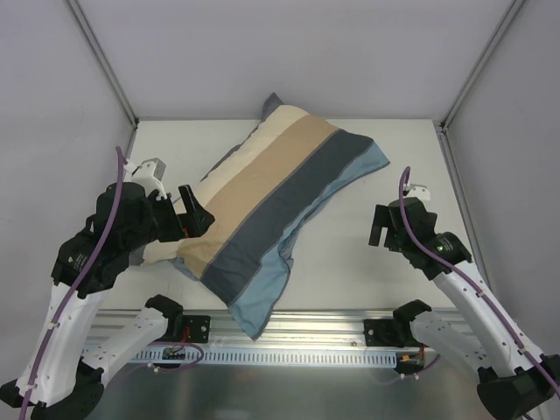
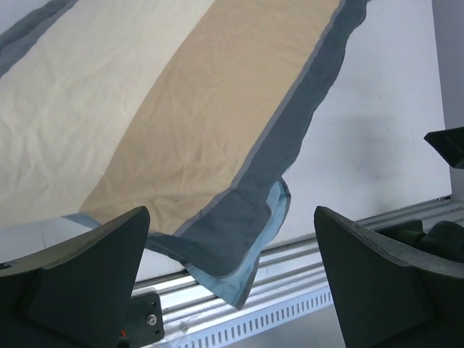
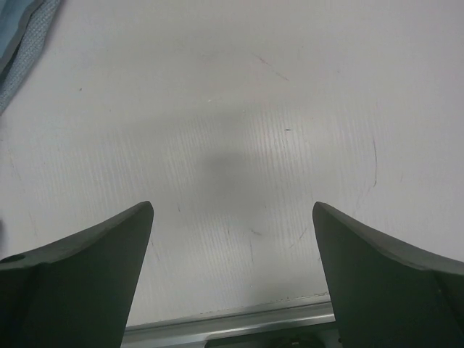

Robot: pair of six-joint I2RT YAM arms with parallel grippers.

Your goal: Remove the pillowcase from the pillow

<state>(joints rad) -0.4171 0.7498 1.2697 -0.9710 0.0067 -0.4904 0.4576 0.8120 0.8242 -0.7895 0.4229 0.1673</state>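
Pillowcase (image 1: 262, 201) lies slantwise on the counter (image 1: 385, 280) in the top view, plump with a pillow we cannot see, and its blue corner droops over the near edge. From the left wrist, the left claw (image 1: 194, 214) is spread wide and empty, facing the stripes, likely lining up on a hem. From the right wrist, the right claw (image 1: 379, 226) gapes empty above the counter, well apart, probably waiting to help.

Text: none could be read in any view.
Labels and brands: none could be read.
Numbers and signs: none could be read.
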